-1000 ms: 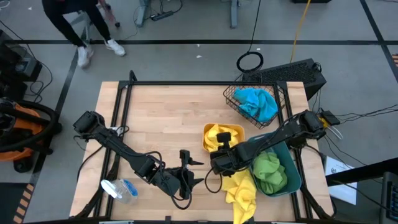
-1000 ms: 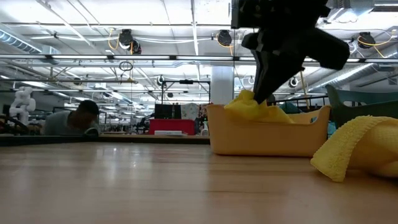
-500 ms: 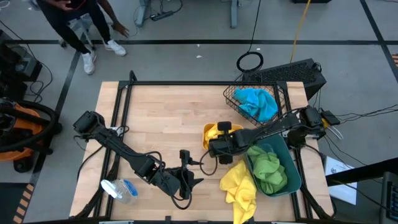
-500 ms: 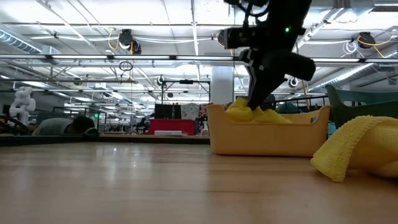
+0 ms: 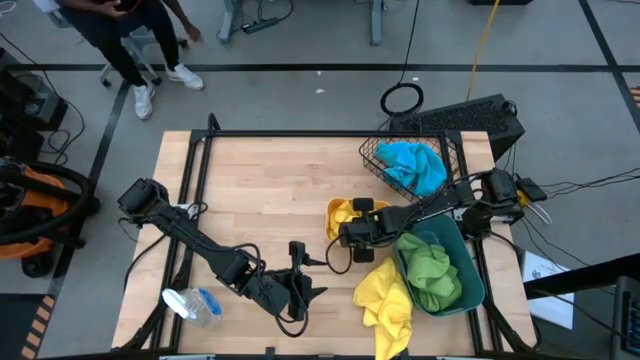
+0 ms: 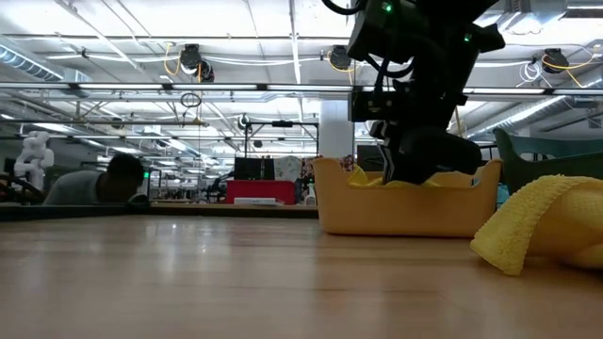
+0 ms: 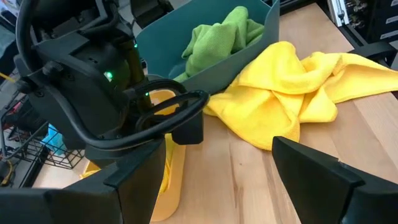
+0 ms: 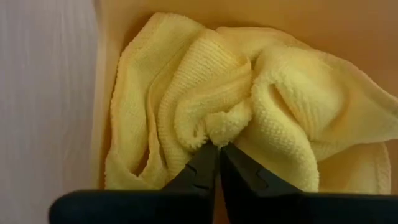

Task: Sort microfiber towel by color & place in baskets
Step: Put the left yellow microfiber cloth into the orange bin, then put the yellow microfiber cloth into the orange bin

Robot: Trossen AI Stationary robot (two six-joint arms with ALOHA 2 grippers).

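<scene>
- The left gripper point(image 5: 300, 285) hangs above the table well to the left of the orange bin point(image 5: 335, 212), its jaws spread and holding nothing. It has not moved over the last second, so this arm is waiting.
- A spray bottle point(image 5: 190, 304) lies farther left still, untouched.
- A second ago the right gripper point(image 5: 352, 232) hung over the near edge of the orange bin with a yellow towel point(image 8: 249, 106) bunched beneath it. It has since dropped lower into the bin. Its jaws are pressed together, pinching a small fold of that towel, which now sits inside the bin.
- I judge this yellow towel as good as delivered; only letting go remains.
- Just in front of the orange bin, a second yellow towel point(image 5: 385, 305) lies loose on the table, unchanged and still to be sorted.
- Right of the orange bin, the teal bin point(image 5: 462, 255) holds a green towel point(image 5: 432, 272).
- Behind the orange bin and to its right, the black wire basket point(image 5: 375, 160) holds a blue towel point(image 5: 415, 165).
</scene>
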